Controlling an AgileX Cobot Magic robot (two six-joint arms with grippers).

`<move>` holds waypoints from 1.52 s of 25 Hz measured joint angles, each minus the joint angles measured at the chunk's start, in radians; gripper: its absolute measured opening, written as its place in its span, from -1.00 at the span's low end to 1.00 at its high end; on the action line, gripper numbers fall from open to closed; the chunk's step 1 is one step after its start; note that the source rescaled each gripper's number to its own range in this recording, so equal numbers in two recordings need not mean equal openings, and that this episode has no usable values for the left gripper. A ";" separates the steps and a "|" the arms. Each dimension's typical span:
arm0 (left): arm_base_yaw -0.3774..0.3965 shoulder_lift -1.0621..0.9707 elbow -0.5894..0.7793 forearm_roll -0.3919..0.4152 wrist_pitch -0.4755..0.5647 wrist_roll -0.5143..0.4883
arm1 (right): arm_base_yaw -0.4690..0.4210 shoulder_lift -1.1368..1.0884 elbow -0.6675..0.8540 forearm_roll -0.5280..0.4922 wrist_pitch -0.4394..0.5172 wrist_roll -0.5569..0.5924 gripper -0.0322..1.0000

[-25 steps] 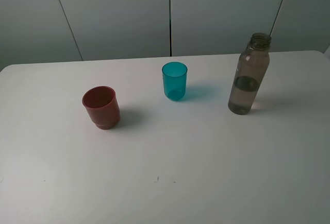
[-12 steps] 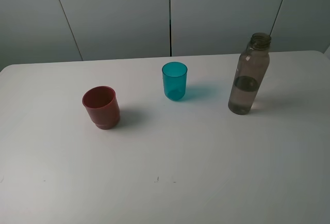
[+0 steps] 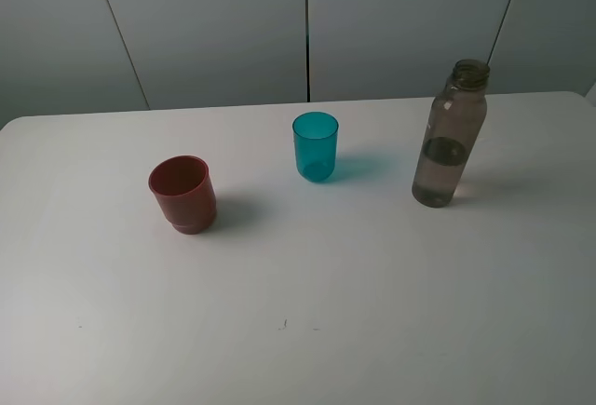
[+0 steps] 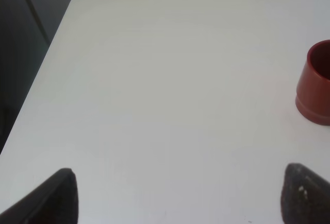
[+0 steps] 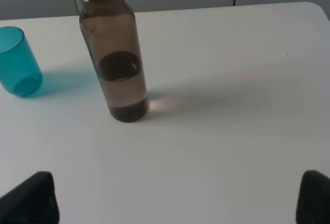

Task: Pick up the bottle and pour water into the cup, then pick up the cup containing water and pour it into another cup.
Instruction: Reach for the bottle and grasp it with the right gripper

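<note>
Read the high view as a dial centred on the middle of the white worktop point(image 3: 372, 284). The bottle point(image 3: 450, 135) stands upright at about 2 o'clock, uncapped, smoky and see-through, filled to about mid-height. The teal cup point(image 3: 316, 146) stands upright at 12 o'clock, mouth up, well apart from the bottle. The red cup point(image 3: 183, 194) sits at about 10 o'clock, also upright on its narrower base, well apart from the teal cup. From the teal cup, the bottle lies towards 3 o'clock and the red cup towards 8 o'clock. Nothing touches any of the three. No arm shows in the high view.

The left tool point(image 4: 183, 198) is spread wide over bare worktop, its two dark fingertips far apart with nothing between them; the red cup is partly cut off by the frame, clear of the tips. The right tool point(image 5: 172, 201) is likewise spread wide and grips nothing; the bottle stands ahead of it, untouched, with the teal cup beside the bottle.
</note>
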 joint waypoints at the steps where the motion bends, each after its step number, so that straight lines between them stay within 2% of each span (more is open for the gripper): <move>1: 0.000 0.000 0.000 0.000 0.000 0.000 | 0.000 0.000 0.000 -0.009 0.000 0.000 1.00; 5: 0.000 0.000 0.000 0.000 0.000 0.000 | 0.000 0.000 0.000 -0.049 0.000 -0.034 1.00; 9: 0.000 0.000 0.000 0.000 0.000 0.000 | 0.000 0.005 -0.014 -0.016 -0.021 -0.089 1.00; 15: 0.000 0.000 0.000 0.000 0.000 0.000 | 0.000 0.194 -0.044 0.109 -0.159 -0.200 1.00; 19: 0.000 0.000 0.000 0.000 0.000 0.000 | 0.000 0.377 -0.046 0.165 -0.268 -0.211 1.00; 24: 0.000 0.000 0.000 0.000 0.000 0.000 | 0.005 0.567 -0.046 0.187 -0.383 -0.239 1.00; 26: 0.000 0.000 0.000 0.000 0.000 0.000 | 0.049 0.634 -0.046 0.187 -0.429 -0.255 1.00; 32: 0.000 0.000 0.000 0.000 0.000 0.000 | 0.311 0.804 -0.044 0.167 -0.575 -0.266 1.00; 35: 0.000 0.000 0.000 0.000 0.000 0.000 | 0.373 0.890 -0.036 0.166 -0.635 -0.266 1.00; 38: 0.000 0.000 0.000 0.000 0.000 0.000 | 0.386 0.986 -0.026 0.174 -0.699 -0.247 1.00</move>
